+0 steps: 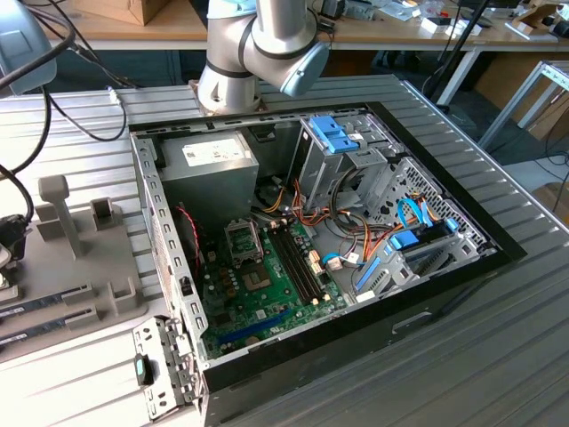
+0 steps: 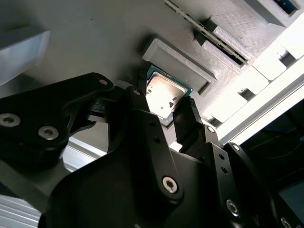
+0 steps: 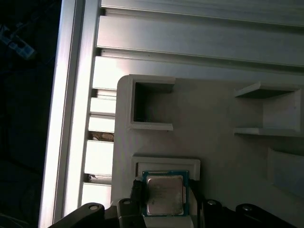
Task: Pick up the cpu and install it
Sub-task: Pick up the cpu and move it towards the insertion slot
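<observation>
Pickup stage at the parts holder: on the exterior view's left, a grey moulded holder (image 1: 98,267) lies on the ribbed metal bench (image 1: 498,356). In both wrist views the cpu (image 3: 165,194) (image 2: 163,95) sits flat in a square recess of that holder, silvery plate up, with its green board edge showing around it. The black tool (image 2: 165,102) hangs directly over the chip and flanks it on two opposite sides. It is clenched on the chip.

Toward the middle of the exterior view, the arm (image 1: 258,44) rises from the bench's far side. To the exterior view's right of the holder, the open computer case (image 1: 444,302) lies with its green motherboard (image 1: 267,294) and dark socket frame (image 1: 244,240) facing up, well apart from the chip.

The chip looks light, thin and rigid. Its smooth plate probably offers little friction, and its underside is likely delicate. The safest hold appears to be on two opposite green edges, kept level and squeezed only modestly, since the recess walls leave little room.
</observation>
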